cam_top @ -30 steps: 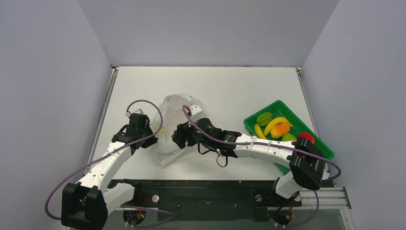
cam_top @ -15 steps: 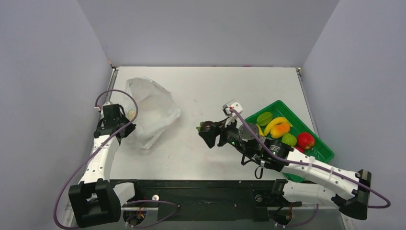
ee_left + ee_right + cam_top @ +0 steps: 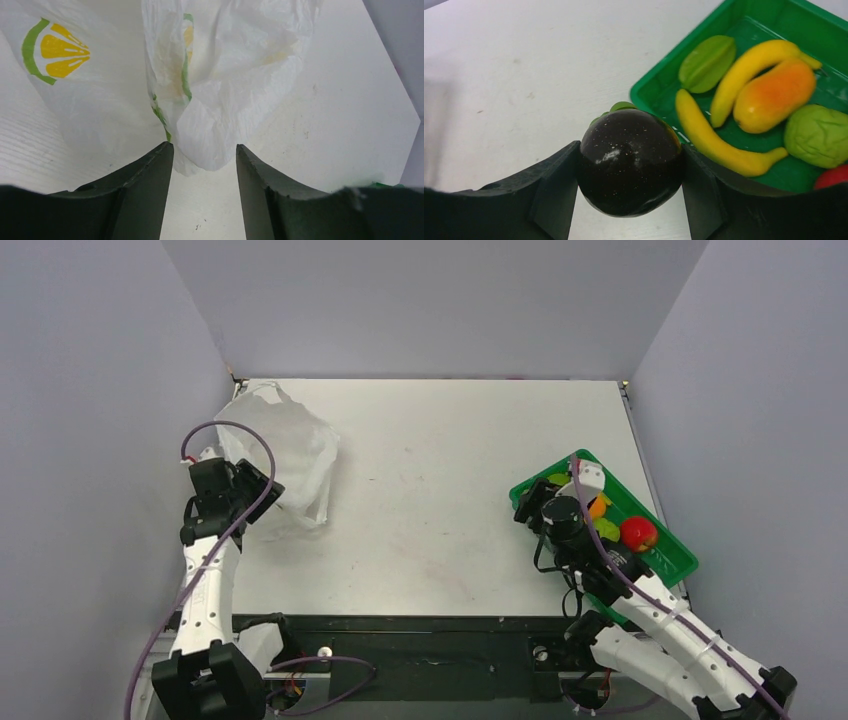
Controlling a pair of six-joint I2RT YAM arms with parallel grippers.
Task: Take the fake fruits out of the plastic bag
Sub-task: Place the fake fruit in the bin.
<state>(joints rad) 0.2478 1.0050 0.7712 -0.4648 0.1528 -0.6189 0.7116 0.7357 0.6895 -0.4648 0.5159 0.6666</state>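
Observation:
The plastic bag (image 3: pixel 285 455) lies crumpled at the table's far left; its print of a yellow and green citrus slice (image 3: pixel 57 50) shows. My left gripper (image 3: pixel 258 498) is open just in front of it. A loose fold of the bag (image 3: pixel 210 135) hangs between the parted fingertips (image 3: pixel 162 155), untouched by either. My right gripper (image 3: pixel 630 150) is shut on a dark purple fruit (image 3: pixel 630 160) above the table by the green tray's rim (image 3: pixel 674 52). In the tray lie a starfruit (image 3: pixel 707 62), two bananas (image 3: pixel 754 57), a mango (image 3: pixel 774 95), a lime (image 3: pixel 816 135) and a red apple (image 3: pixel 638 532).
The green tray (image 3: pixel 668 555) stands at the right edge of the table, next to the right arm. Grey walls close the table on the left, right and far sides. Purple cables loop over both arms.
My left arm dragged the bag further to the far left and its jaws opened off it. My right arm carried the purple fruit rightwards to the tray's edge.

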